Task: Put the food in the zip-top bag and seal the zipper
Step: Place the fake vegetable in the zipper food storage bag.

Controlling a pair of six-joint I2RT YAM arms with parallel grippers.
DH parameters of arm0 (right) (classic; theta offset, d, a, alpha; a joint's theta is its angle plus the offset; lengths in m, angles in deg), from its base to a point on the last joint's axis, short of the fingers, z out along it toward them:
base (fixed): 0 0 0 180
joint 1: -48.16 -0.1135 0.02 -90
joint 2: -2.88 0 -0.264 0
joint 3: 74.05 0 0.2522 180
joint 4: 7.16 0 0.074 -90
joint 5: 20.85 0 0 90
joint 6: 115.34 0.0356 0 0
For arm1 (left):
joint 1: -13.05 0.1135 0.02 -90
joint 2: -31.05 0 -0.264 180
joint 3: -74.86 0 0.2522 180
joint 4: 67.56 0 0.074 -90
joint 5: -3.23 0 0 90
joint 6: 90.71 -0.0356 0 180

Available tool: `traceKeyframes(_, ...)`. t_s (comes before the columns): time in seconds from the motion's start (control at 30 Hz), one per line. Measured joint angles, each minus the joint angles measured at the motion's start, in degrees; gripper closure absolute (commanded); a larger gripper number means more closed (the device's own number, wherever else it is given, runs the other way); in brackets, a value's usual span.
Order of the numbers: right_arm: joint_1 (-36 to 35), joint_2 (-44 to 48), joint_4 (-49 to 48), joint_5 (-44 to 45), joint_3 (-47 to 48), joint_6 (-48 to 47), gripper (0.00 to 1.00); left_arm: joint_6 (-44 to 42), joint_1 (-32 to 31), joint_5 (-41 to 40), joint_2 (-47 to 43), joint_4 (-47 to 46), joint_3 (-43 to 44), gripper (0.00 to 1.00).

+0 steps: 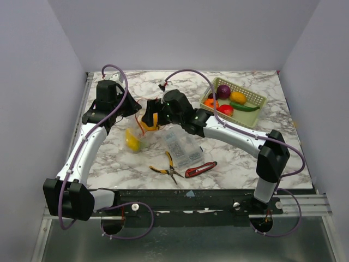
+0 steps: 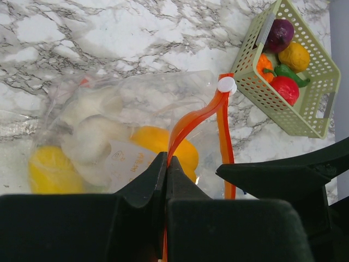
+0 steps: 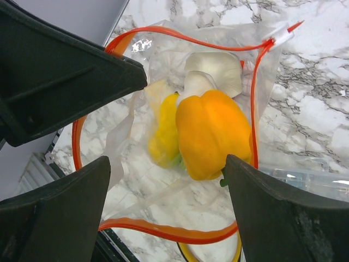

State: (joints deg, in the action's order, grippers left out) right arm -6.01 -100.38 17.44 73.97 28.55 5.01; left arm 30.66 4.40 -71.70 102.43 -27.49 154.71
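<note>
Trouble could come if the left claw (image 2: 166, 174), shut tight on the zipper (image 2: 191, 123), lets it slip, so the bag (image 2: 136, 93) mouth flops closed under the wide-open right claw (image 3: 166, 164) while more food (image 2: 284, 90) waits in the basket (image 2: 305, 123).

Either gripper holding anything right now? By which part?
Left gripper is shut on the orange-red zipper strip along the mouth of the zip-top bag. Right gripper is open and holds nothing.

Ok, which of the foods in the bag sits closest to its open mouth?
The orange-yellow bell pepper: it lies just inside the mouth of the zip-top bag; the yellow fruit and white piece sit deeper in.
</note>
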Motion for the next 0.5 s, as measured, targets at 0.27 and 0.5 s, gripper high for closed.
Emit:
traceKeyframes(0.27,-0.2,3.4,1.5,8.3,-2.6,0.1,0.20,0.0,0.0,0.0,0.0,0.0,0.0,1.00)
traceKeyframes(0.5,-0.1,4.4,4.4,17.3,-2.8,-0.4,0.33,0.0,0.0,0.0,0.0,0.0,0.0,1.00)
